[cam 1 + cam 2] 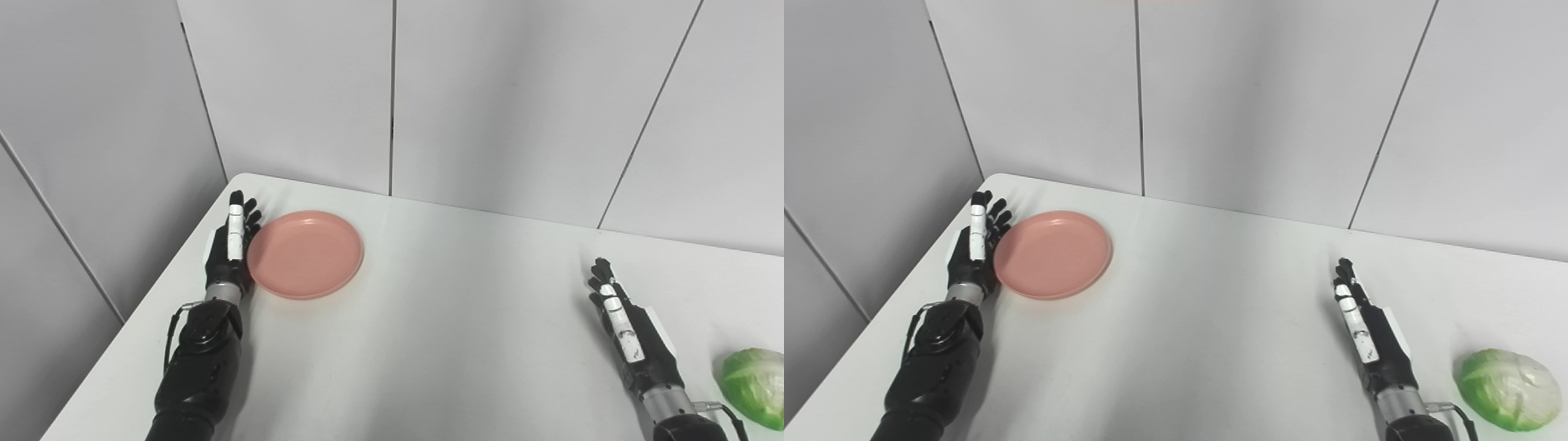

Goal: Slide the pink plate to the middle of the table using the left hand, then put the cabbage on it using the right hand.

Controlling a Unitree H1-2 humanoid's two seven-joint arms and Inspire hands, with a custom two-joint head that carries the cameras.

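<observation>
While 2 hands rest open: left hand (231,248) beside 1 pink plate (305,254); right hand (1366,334) near 1 cabbage (1508,388).

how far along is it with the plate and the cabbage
Nothing is finished. The left hand is flat against the plate's left rim, set to push; the plate sits near the table's left edge. The cabbage lies untouched, right of the open right hand.

bare table (465,318) between pink plate (305,254) and cabbage (1508,389), nothing blocking

One pink plate (305,254), one cabbage (1508,388), two robot hands.
</observation>
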